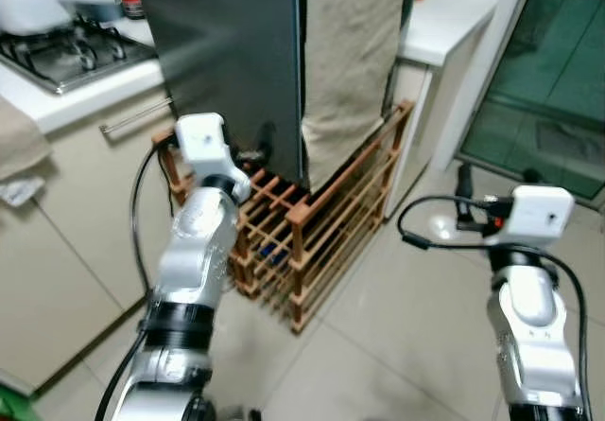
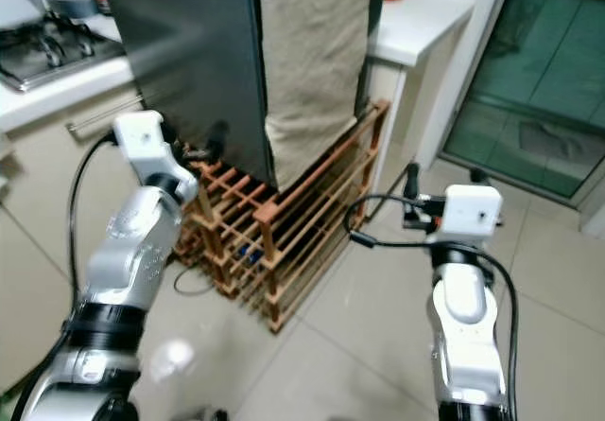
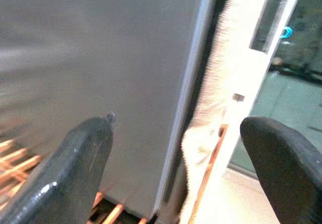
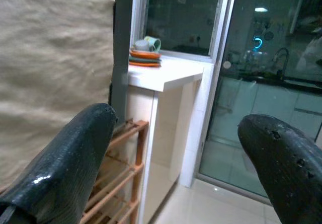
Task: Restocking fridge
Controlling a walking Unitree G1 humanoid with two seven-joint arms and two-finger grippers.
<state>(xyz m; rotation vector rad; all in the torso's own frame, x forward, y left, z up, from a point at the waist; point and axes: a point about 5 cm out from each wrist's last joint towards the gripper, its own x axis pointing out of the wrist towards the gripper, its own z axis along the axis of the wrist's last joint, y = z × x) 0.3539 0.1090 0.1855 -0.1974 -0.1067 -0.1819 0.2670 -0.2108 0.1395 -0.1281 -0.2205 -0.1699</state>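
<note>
Both arms raised toward the fridge point(image 1: 227, 52), left gripper point(image 3: 176, 173) and right gripper point(image 4: 176, 168) fingers spread, empty.

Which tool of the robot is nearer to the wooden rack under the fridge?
Left. The left tool is raised directly above the wooden rack, close to the grey fridge. The right tool hangs over the floor, apart from the rack.

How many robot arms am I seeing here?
2. The left arm reaches toward the fridge above the wooden rack; the right arm is raised over the tiled floor.
</note>
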